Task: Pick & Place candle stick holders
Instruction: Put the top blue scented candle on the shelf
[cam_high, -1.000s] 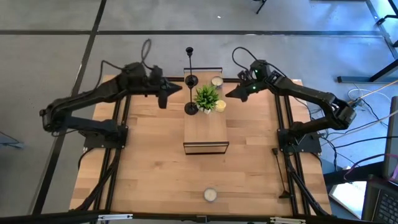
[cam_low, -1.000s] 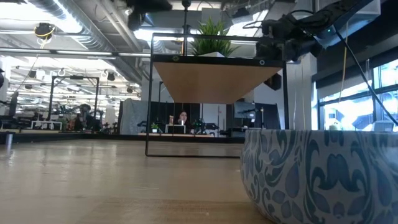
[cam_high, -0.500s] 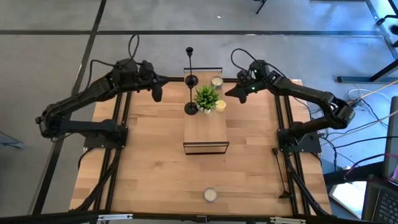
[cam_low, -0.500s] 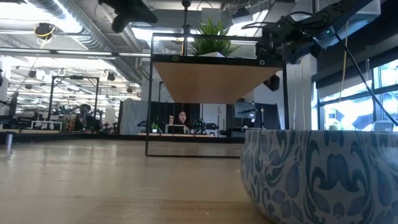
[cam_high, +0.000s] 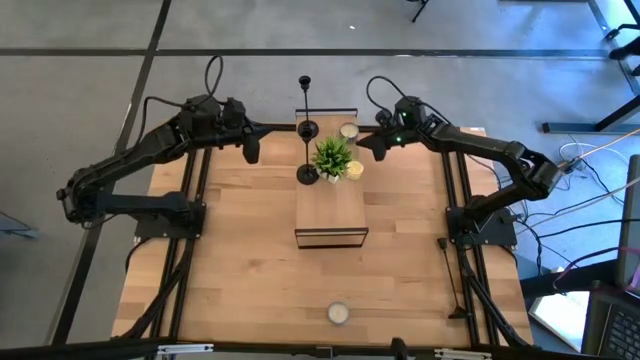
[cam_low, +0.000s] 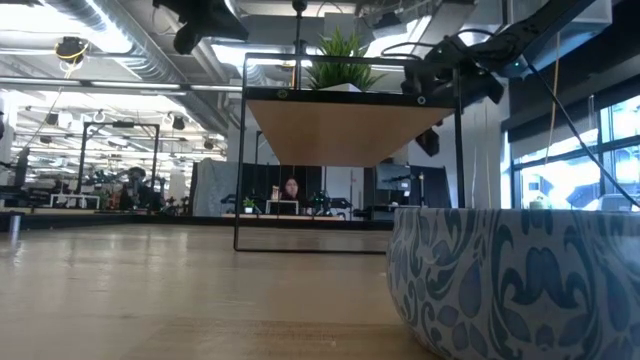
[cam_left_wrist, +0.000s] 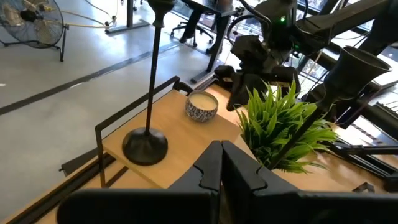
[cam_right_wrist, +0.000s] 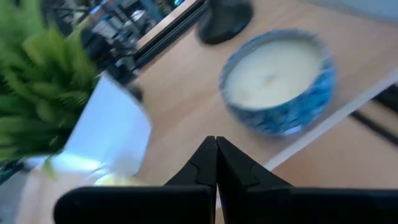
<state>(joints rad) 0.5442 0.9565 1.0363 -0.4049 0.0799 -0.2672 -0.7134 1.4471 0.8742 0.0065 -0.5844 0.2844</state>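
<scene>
Plant (cam_high: 333, 155) between candle stick holders (cam_high: 307, 172)

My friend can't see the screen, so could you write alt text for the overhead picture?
Seen from above, two dark robot arms flank a small raised wooden shelf holding two black candle stick holders, a green plant and candles. Both the left tool and right tool are shut, holding nothing.

Evenly and brightly lit from overhead, with only soft, short shadows on the wooden table (cam_high: 250, 250). Strong backlight and glare from ceiling lamps and windows in the low view, leaving the patterned bowl (cam_low: 515, 280) close and soft-focused. Heavily motion-blurred in the right wrist view, candle (cam_right_wrist: 277, 81) and plant (cam_right_wrist: 43, 93) smeared.
</scene>
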